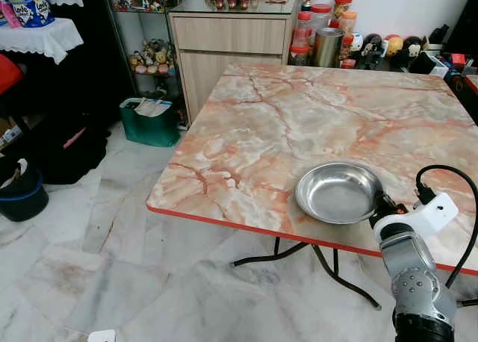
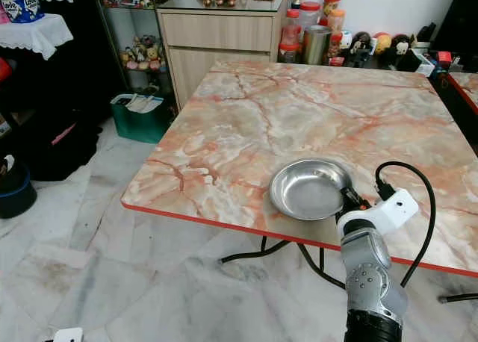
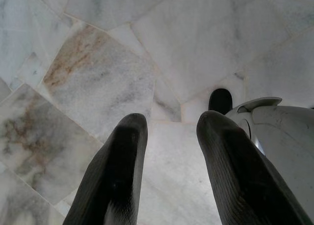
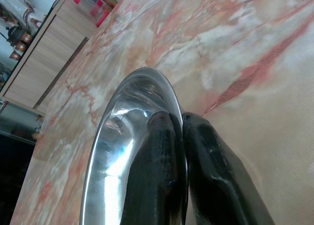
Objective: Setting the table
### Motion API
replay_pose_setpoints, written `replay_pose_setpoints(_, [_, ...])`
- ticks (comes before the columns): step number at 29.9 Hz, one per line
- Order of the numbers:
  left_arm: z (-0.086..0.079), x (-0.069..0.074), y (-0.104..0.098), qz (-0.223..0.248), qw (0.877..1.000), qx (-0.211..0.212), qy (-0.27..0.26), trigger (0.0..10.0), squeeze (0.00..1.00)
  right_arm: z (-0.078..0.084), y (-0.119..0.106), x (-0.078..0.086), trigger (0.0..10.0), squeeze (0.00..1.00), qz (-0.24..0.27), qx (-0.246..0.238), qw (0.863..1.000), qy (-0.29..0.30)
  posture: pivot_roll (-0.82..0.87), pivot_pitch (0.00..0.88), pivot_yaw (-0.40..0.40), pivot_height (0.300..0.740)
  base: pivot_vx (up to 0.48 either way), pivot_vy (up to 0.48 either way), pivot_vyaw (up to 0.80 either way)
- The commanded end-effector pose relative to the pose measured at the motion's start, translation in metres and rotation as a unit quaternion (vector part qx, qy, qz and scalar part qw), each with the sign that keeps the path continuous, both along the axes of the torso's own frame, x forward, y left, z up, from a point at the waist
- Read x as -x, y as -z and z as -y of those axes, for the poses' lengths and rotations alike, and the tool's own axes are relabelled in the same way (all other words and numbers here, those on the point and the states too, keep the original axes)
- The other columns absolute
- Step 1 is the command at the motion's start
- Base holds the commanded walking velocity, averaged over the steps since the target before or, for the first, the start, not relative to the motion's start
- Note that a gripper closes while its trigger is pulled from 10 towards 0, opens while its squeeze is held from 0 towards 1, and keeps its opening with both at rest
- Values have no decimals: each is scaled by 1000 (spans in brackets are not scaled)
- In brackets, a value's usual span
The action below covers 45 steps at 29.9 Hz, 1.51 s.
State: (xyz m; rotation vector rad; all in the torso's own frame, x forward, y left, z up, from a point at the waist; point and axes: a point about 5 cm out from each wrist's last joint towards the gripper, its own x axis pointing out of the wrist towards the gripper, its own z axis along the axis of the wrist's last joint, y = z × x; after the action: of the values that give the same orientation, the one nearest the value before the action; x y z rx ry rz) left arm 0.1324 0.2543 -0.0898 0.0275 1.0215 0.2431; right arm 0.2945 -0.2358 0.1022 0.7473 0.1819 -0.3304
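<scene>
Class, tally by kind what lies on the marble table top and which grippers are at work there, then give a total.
Steel bowl: 1, near the front edge of the table
Gripper at work: 1, the right gripper, shut on the bowl's rim
Total: 2
Not counted: the left gripper, open, hanging above the floor.

White marble floor (image 1: 112, 267) spreads under everything, veined grey and brown. A square table (image 1: 314, 118) with a pink-and-cream marble-pattern top and red edge stands on black metal legs (image 1: 299, 256). Behind it, a wooden cabinet (image 1: 224, 51) with a glass top sits against a white wall (image 1: 403, 6). A green bin (image 1: 149, 122) sits beside that cabinet, and a dark blue bucket (image 1: 22, 196) farther out on the floor.
</scene>
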Motion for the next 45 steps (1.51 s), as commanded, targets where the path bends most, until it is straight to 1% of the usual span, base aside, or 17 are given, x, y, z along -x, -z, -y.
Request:
replay_pose_setpoints(1, [-2,3,1,-11,1000,-4,7,10000,0,2,-2,-2,10000,1000,3,-2,1000,6,17,0,17,732,0,0,0])
replay_pose_setpoints(13, [-3,3,0,-11,1000,-2,10,10000,0,11,2,5,10000,973,-15,8,1000,25,10,0,19,732,0,0,0])
replay_pose_setpoints(14, [-2,2,0,-11,1000,-1,10,10000,0,13,2,6,10000,851,-17,9,999,28,2,0,21,732,0,0,0])
replay_pose_setpoints(15, [-2,2,0,-11,1000,-1,11,10000,0,14,2,6,10000,851,-18,10,999,30,2,0,21,732,0,0,0])
replay_pose_setpoints(16, [-2,2,0,-11,1000,0,11,10000,0,14,2,6,10000,714,-19,11,999,31,2,0,21,732,0,0,0])
replay_pose_setpoints(17, [-2,2,0,-10,1000,0,10,10000,0,14,1,7,10000,137,-16,15,999,30,2,0,21,732,0,0,0])
replay_pose_setpoints(18, [-2,2,0,-10,1000,1,10,10000,0,14,0,7,10000,0,-13,18,999,29,2,0,21,732,0,0,0])
replay_pose_setpoints(20, [-2,2,0,-10,1000,1,9,10000,0,14,-4,7,10000,0,-5,25,999,29,2,0,21,732,0,0,0])
replay_pose_setpoints(22, [-2,2,0,-9,1000,0,8,10000,0,15,-12,5,10000,0,12,66,997,23,4,0,20,732,0,0,0])
replay_pose_setpoints(23, [-2,2,0,-7,1000,-1,5,10000,0,13,-25,1,10000,0,39,100,994,16,3,0,22,732,0,0,0])
replay_pose_setpoints(24, [-2,2,0,-7,1000,-2,4,10000,0,12,-26,0,10000,0,44,100,994,15,3,0,22,732,0,0,0])
replay_pose_setpoints(26, [-3,1,-1,2,1000,-5,-4,10000,0,4,-39,-7,10000,0,60,187,980,-22,-18,0,36,732,0,0,0])
replay_pose_setpoints(31, [-4,2,-1,15,999,-2,-40,10000,0,-9,-54,-19,10000,0,93,224,968,-55,-37,0,44,732,0,0,0])
replay_pose_setpoints(32, [-5,3,-1,8,999,-18,-27,10000,0,-14,-59,-23,10000,0,95,291,950,-63,-33,0,36,732,0,0,0])
replay_pose_setpoints(36, [-4,3,-1,9,999,-26,-26,10000,0,-24,-58,-24,10000,0,93,377,917,-92,-18,0,22,732,0,0,0])
replay_pose_setpoints(40, [-6,0,-3,14,998,-55,-6,10000,0,-40,-52,-27,10000,0,93,407,900,-126,-3,0,10,732,0,-240,0])
replay_pose_setpoints(45, [-5,3,-2,14,998,-55,-16,10000,0,-48,-55,-30,10000,0,104,406,897,-137,11,0,3,732,0,-480,0])
